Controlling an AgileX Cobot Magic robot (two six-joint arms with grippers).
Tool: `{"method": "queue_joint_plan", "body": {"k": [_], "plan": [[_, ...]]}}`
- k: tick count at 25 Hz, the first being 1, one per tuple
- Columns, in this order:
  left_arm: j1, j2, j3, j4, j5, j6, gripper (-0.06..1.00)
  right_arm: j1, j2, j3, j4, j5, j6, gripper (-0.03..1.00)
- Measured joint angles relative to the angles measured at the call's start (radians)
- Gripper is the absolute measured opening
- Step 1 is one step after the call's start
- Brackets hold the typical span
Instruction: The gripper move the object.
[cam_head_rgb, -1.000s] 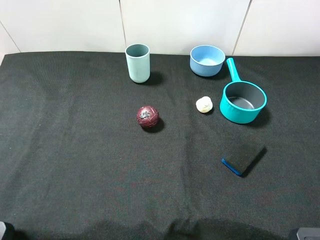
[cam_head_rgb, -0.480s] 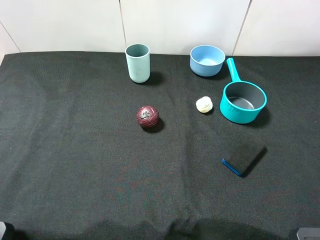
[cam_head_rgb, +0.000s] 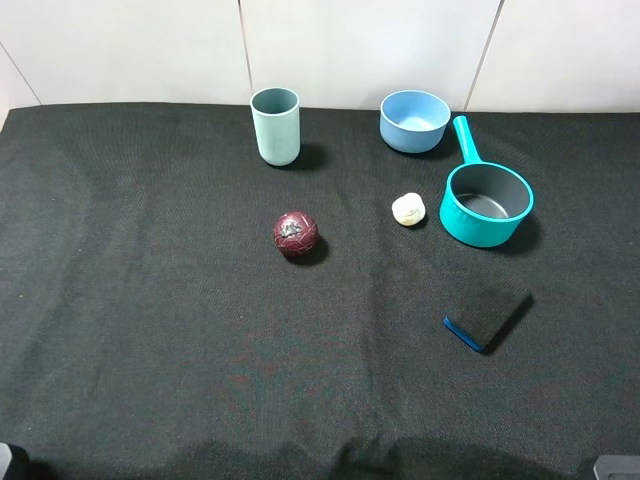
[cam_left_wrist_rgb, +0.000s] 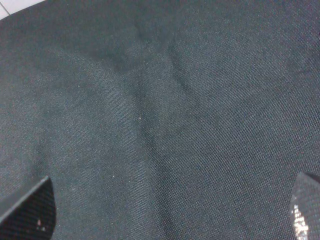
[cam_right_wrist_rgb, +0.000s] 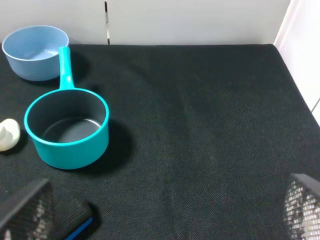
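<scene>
Only the fingertips of each claw show at its wrist view's edges, set wide apart. The teal saucepan (cam_head_rgb: 486, 204) stands between light-blue bowl (cam_head_rgb: 414, 120), cream lump (cam_head_rgb: 408, 209) and sponge (cam_head_rgb: 486, 316).

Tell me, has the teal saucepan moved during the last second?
No. The saucepan sits in the same spot, its handle pointing toward the blue bowl.

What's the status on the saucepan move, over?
Both end effectors open, empty. Teal saucepan untouched on black cloth, handle toward light-blue bowl. Sponge lies on its near side.
</scene>
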Motion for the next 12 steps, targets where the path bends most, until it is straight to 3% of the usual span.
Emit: {"method": "queue_joint_plan", "body": {"k": [12], "plan": [[0.0, 0.0, 0.0, 0.0, 0.0, 0.0, 0.99, 0.0, 0.0, 0.0, 0.0, 0.0, 0.0, 0.69]]}}
